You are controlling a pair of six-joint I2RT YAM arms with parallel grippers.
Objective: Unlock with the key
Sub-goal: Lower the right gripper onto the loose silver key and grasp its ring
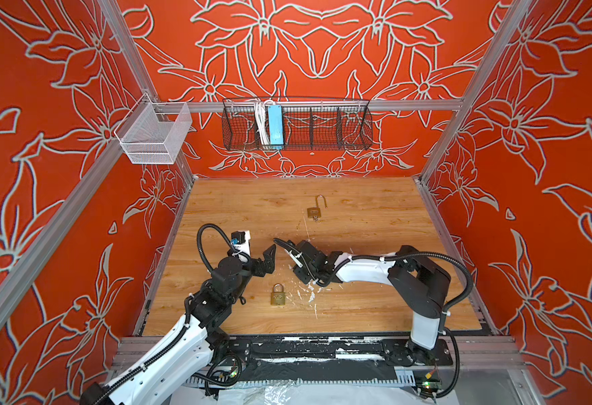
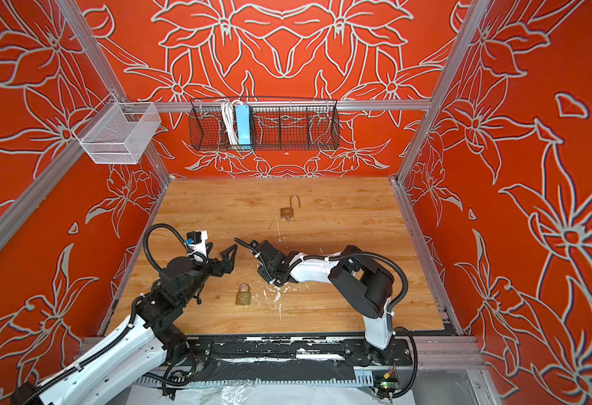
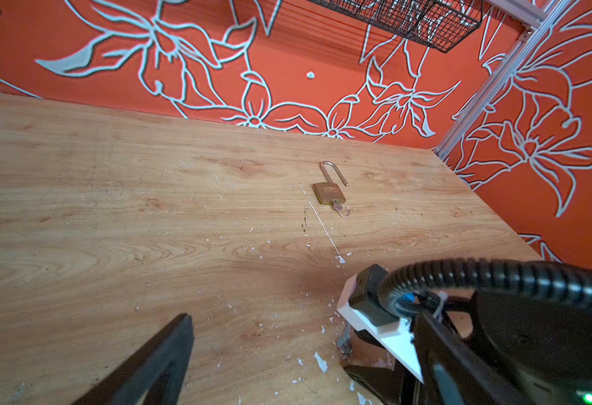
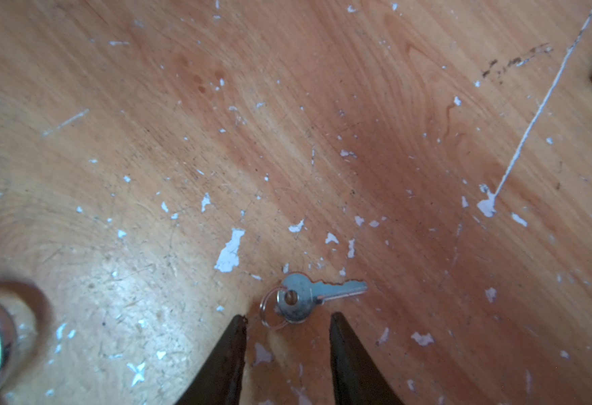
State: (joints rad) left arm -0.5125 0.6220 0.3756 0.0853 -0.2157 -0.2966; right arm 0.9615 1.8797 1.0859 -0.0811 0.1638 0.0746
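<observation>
A small silver key (image 4: 308, 296) on a thin ring lies flat on the wooden table (image 1: 357, 217). My right gripper (image 4: 287, 315) points down at it with its jaws open. The key's head sits just beyond the two dark fingertips and nothing is held. In the left wrist view the key (image 3: 345, 345) shows beside the right arm's white camera mount. A shut brass padlock (image 1: 278, 295) lies nearer the front in both top views (image 2: 243, 296). My left gripper (image 2: 219, 252) hovers wide open and empty to the left of the key.
A second brass padlock (image 1: 315, 210) lies toward the back with its shackle swung open and a key in its keyhole (image 3: 338, 207). White paint chips fleck the table. A black wire basket (image 1: 298, 126) and a white mesh basket (image 1: 154, 135) hang on the frame.
</observation>
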